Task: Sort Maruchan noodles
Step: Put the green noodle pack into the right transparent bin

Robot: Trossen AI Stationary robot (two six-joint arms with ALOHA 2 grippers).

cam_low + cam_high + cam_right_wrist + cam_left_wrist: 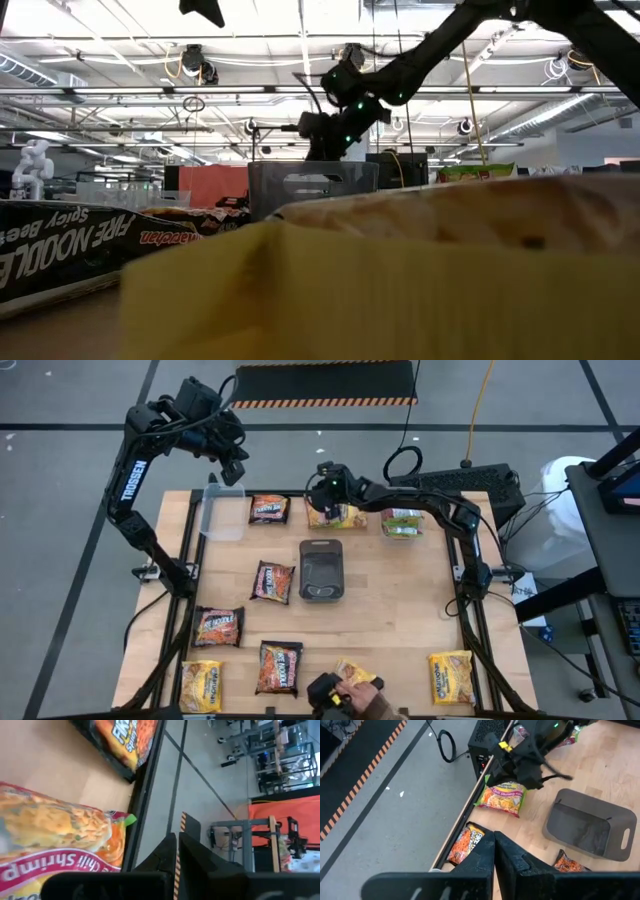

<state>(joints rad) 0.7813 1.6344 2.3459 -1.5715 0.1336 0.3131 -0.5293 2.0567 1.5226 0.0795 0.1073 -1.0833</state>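
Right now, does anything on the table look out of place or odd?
Yes: a person's hand reaches over the near edge, holding a yellow packet, inside the arms' workspace. The remaining packets lie flat and apart, save for some piled together at the far right; nothing looks spilled or torn.

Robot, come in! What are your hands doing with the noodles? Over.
Right hand shut, empty, over Chili Shrimp packet. Left hand shut, off the table's back edge. Nothing in the way.

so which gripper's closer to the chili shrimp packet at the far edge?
Right. The right gripper hangs directly over the chili shrimp packet, jaws shut and empty. The left gripper is raised off to the side, above the clear tub.
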